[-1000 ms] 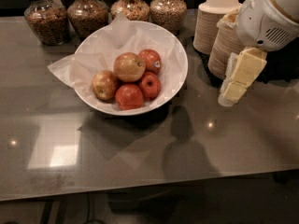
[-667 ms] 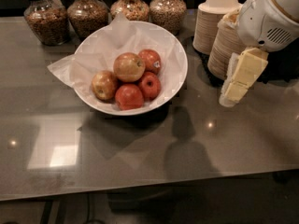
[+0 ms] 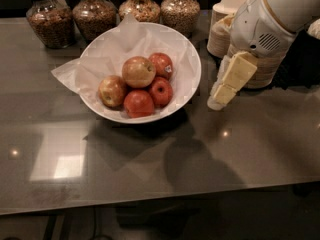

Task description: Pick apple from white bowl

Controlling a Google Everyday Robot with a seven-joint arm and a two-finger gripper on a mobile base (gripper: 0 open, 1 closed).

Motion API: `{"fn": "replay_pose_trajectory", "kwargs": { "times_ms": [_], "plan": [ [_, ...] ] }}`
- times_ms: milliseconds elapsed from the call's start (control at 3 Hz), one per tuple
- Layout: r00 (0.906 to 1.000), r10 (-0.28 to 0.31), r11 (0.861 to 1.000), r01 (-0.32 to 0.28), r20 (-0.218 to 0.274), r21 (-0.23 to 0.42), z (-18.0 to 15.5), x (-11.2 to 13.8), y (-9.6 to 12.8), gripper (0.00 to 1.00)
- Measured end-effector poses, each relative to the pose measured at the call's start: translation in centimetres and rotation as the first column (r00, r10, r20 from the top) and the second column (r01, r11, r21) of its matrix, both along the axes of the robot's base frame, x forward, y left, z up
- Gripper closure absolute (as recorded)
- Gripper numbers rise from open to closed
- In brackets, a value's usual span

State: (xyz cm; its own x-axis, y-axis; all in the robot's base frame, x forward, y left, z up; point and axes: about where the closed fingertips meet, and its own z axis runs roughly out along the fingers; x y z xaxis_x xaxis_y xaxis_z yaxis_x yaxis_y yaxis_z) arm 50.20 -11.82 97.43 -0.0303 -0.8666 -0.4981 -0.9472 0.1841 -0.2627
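Observation:
The white bowl, wide and lined with crinkled white paper, stands on the dark table at centre left. The apple, the largest one, pale yellow-orange with a red blush, lies on top of the pile in it. Around it lie three smaller deep-red apples and a smaller yellowish-red apple. My gripper hangs from the white arm at the right. It points down and to the left, just outside the bowl's right rim, well above the table. It holds nothing and touches no apple.
Several glass jars of grains stand in a row behind the bowl. Stacks of tan-sided paper bowls and white cups stand at the back right, behind the arm. The table's front edge runs along the bottom.
My gripper has moved left, from beside the paper bowl stacks to just off the white bowl's right rim. The bowl and the apples have not moved.

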Motion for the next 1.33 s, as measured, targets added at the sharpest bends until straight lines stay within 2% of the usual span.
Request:
{"fn": "replay_pose_trajectory", "kwargs": {
  "times_ms": [333, 667, 1333],
  "plan": [
    [0.9971, 0.076, 0.992, -0.076, 0.002, 0.099, 0.0, 1.0, 4.0, 0.00],
    [0.9925, 0.123, 0.981, -0.122, 0.003, 0.148, 0.1, 1.7, 6.5, 0.07],
    [0.9817, 0.191, 0.963, -0.188, 0.006, 0.194, -0.2, 2.9, 9.6, 0.06]
  ]
}}
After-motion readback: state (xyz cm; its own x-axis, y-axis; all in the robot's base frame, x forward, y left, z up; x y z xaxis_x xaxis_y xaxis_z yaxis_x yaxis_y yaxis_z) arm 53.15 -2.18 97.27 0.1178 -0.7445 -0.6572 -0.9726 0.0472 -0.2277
